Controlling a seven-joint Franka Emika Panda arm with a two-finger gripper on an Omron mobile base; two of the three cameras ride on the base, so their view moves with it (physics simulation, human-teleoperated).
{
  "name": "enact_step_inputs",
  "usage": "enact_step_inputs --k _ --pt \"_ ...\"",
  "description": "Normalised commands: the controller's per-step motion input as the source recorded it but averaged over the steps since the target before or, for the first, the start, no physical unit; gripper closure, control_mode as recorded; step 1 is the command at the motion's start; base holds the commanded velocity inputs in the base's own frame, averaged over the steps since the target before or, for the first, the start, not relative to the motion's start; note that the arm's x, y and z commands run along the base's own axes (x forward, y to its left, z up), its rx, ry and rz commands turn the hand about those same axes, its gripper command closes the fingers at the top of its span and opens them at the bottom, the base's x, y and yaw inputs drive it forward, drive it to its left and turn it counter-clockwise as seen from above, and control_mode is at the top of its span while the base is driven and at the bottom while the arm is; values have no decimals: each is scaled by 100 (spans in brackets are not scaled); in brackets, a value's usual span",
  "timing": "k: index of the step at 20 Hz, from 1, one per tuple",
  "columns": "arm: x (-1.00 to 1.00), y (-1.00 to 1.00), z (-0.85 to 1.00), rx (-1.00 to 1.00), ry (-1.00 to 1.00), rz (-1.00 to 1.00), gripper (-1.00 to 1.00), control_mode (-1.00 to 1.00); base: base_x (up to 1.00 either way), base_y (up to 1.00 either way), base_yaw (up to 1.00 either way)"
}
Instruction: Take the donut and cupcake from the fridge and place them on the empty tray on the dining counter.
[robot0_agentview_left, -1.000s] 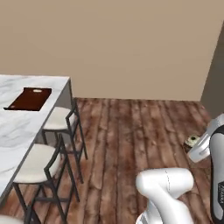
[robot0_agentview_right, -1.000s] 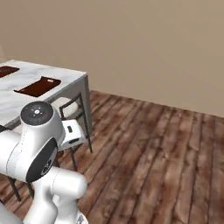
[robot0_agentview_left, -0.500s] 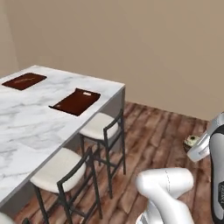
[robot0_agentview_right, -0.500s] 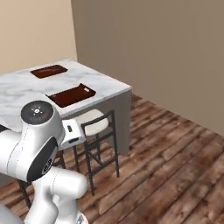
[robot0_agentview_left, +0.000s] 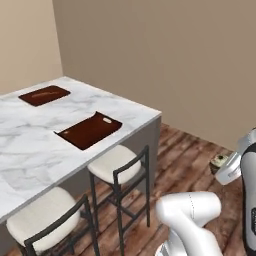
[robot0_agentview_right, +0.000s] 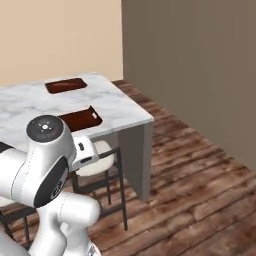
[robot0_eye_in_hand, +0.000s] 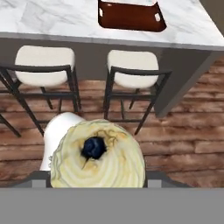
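The cupcake (robot0_eye_in_hand: 97, 159), cream-topped with a dark berry in the middle, sits close up in the hand view and covers the fingertips. In the left base view the cupcake (robot0_agentview_left: 218, 161) stays at the tip of my gripper (robot0_agentview_left: 225, 167), which is shut on it, held above the wooden floor to the right of the dining counter (robot0_agentview_left: 30, 145). The dark brown tray (robot0_agentview_left: 90, 130) with pale handle slots lies near the counter's edge, also seen as the tray (robot0_agentview_right: 80, 119) and the tray (robot0_eye_in_hand: 131, 16). The donut and the fridge are out of view.
A flat brown board (robot0_agentview_left: 44, 95) lies farther back on the marble. Two cream-seated black stools (robot0_eye_in_hand: 43, 59) (robot0_eye_in_hand: 133, 65) stand under the counter edge between me and the tray. Wooden floor (robot0_agentview_right: 200, 190) lies open to the right, with beige walls behind.
The base has driven and turned, so the counter, tray and stools have come nearer and larger in both base views. The cupcake stays in the gripper.
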Motion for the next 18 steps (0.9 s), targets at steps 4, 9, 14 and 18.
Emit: enact_step_inputs --k 4,9,14,18 --pt "0 0 0 0 0 0 100 100 100 -25 40" --pt "0 0 0 0 0 0 100 100 100 -12 46" --pt "0 0 0 0 0 0 100 100 100 -10 49" --pt "0 0 0 0 0 0 100 100 100 0 46"
